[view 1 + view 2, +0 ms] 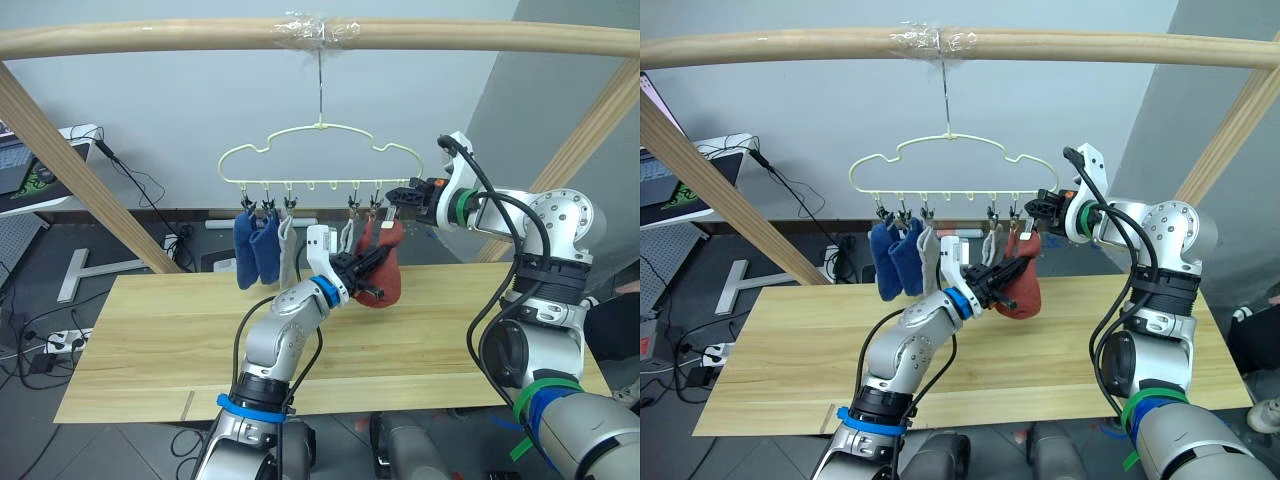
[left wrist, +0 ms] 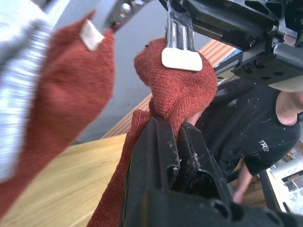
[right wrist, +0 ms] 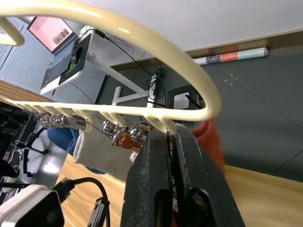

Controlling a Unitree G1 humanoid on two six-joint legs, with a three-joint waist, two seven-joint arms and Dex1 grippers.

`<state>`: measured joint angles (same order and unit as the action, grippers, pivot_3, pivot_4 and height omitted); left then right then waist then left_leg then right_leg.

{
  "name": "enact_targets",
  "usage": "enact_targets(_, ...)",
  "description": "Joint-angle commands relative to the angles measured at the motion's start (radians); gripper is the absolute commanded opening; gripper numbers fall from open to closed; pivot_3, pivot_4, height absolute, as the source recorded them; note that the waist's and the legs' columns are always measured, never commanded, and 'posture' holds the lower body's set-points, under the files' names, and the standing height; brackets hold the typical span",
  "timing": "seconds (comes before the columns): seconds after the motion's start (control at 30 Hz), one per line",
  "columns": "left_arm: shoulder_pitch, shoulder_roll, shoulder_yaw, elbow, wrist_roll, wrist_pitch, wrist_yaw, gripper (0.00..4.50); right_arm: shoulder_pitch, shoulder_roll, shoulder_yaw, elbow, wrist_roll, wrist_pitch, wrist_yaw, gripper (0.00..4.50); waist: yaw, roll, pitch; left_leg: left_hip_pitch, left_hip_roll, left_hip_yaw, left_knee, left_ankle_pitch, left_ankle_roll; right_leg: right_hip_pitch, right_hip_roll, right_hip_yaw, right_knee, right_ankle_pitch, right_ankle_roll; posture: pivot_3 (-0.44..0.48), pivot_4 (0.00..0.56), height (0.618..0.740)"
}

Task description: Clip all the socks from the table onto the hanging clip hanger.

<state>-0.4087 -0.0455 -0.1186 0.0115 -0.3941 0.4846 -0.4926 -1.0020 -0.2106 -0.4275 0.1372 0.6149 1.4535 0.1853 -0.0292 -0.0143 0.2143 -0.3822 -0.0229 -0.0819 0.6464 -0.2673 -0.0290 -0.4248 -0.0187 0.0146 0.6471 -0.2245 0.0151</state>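
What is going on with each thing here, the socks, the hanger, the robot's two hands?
Clip hanger: hanging by its hook from the wooden pole.
Blue socks: two, clipped, hanging.
Grey socks: clipped, hanging.
Rust-red sock: at the end clip, pinched by the left gripper.
Right gripper: shut on the end clip.
Table: no socks on it.
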Motion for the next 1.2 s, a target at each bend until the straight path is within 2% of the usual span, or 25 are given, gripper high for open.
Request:
enact_targets(0.03,-0.026,-0.014,0.004,-0.031,-0.018,-0.01,0.002,0.0,-0.006,-0.008,-0.004,-0.022,0.031,-0.021,0.036,1.16,0.0,0.0,0.0,0.0,0.0,0.0,0.0,0.0,0.0,0.0,0.0,0.0,0.0,0.0,0.0,-0.007,0.213,0.74)
enact_targets(0.13,-0.027,-0.009,0.007,-0.033,-0.02,-0.008,-0.002,0.0,-0.005,-0.018,-0.006,-0.022,0.033,-0.034,0.053,2.36,0.0,0.0,0.0,0.0,0.0,0.0,0.0,0.0,0.0,0.0,0.0,0.0,0.0,0.0,0.0,-0.007,0.213,0.74)
enact_targets(0.33,-0.034,-0.009,0.003,-0.025,-0.021,-0.006,-0.011,0.0,-0.001,-0.083,0.046,-0.028,0.036,-0.082,0.128,4.47,0.0,0.0,0.0,0.0,0.0,0.0,0.0,0.0,0.0,0.0,0.0,0.0,-0.001,0.0,0.0,-0.006,0.216,0.74)
enact_targets(0.37,-0.035,-0.009,0.004,-0.024,-0.024,-0.004,-0.014,0.0,0.007,-0.104,0.074,-0.034,0.024,-0.104,0.147,4.47,0.0,0.0,0.0,0.0,0.0,0.0,0.0,0.0,0.0,0.0,0.0,0.0,0.0,0.0,0.0,-0.006,0.216,0.74)
enact_targets(0.47,-0.043,0.001,0.004,-0.008,-0.029,0.006,-0.031,0.73,0.058,-0.218,0.157,-0.102,0.005,-0.17,0.24,4.5,0.002,0.0,0.0,0.0,0.0,0.0,0.0,0.0,0.0,0.0,0.0,0.0,-0.001,0.0,0.0,-0.002,0.213,0.74)
enact_targets(0.57,-0.052,0.016,0.005,0.003,-0.026,0.005,-0.04,1.69,0.13,-0.318,0.224,-0.18,0.0,-0.218,0.321,4.5,0.002,-0.001,0.001,-0.001,-0.001,0.0,0.0,0.0,0.0,0.0,0.0,-0.001,-0.001,-0.001,0.001,-0.002,0.209,0.74)
enact_targets(0.77,-0.031,0.061,0.011,-0.02,-0.035,0.023,-0.058,3.55,0.201,-0.361,0.242,-0.237,-0.001,-0.281,0.348,4.5,-0.005,-0.001,0.001,0.0,0.001,0.002,0.0,0.0,0.0,0.0,0.0,0.001,-0.001,-0.002,0.003,-0.006,0.207,0.74)
enact_targets(0.8,-0.018,0.08,0.014,-0.034,-0.039,0.034,-0.068,3.92,0.215,-0.371,0.251,-0.247,-0.01,-0.301,0.355,4.5,-0.005,-0.001,0.001,0.001,0.001,0.002,0.0,0.0,0.0,0.0,0.0,0.001,0.0,-0.003,0.005,-0.006,0.207,0.74)
enact_targets(0.87,0.049,0.182,0.041,-0.121,-0.061,0.081,-0.112,4.49,0.255,-0.4,0.262,-0.275,-0.016,-0.335,0.382,4.5,-0.005,-0.001,0.001,0.001,0.001,0.001,0.0,0.0,0.0,0.0,0.0,0.0,0.0,-0.003,0.006,-0.003,0.207,0.74)
enact_targets(0.9,0.089,0.255,0.077,-0.179,-0.076,0.096,-0.141,4.49,0.29,-0.433,0.284,-0.293,-0.039,-0.39,0.417,4.5,-0.007,-0.001,0.001,0.001,0.002,0.001,0.0,0.0,0.0,0.0,0.0,0.001,0.0,-0.003,0.006,0.001,0.208,0.74)
enact_targets(1.03,0.174,0.453,0.203,-0.306,-0.134,0.119,-0.198,4.49,0.385,-0.507,0.323,-0.313,-0.107,-0.61,0.531,4.5,-0.003,-0.001,0.003,0.001,0.003,0.0,-0.001,0.0,0.0,-0.001,0.0,0.0,0.0,-0.004,0.006,0.019,0.21,0.74)
enact_targets(1.07,0.195,0.509,0.223,-0.319,-0.116,0.099,-0.215,4.49,0.408,-0.521,0.33,-0.311,-0.121,-0.656,0.56,4.5,-0.001,-0.002,0.004,0.001,0.003,0.0,-0.001,0.0,0.0,-0.001,0.0,0.0,-0.001,-0.004,0.006,0.019,0.21,0.74)
enact_targets(1.13,0.242,0.637,0.266,-0.321,-0.059,0.05,-0.262,4.49,0.477,-0.573,0.394,-0.281,-0.229,-0.866,0.644,4.5,0.0,-0.002,0.004,0.001,0.002,0.001,0.0,0.0,0.0,0.0,0.0,0.0,-0.002,-0.004,0.006,0.047,0.209,0.74)
enact_targets(1.2,0.261,0.702,0.311,-0.315,-0.067,0.041,-0.283,4.49,0.513,-0.593,0.427,-0.248,-0.281,-0.998,0.699,4.5,0.002,-0.002,0.004,0.002,0.0,0.001,0.0,0.0,0.0,0.001,0.0,0.0,-0.003,-0.004,0.007,0.058,0.207,0.74)
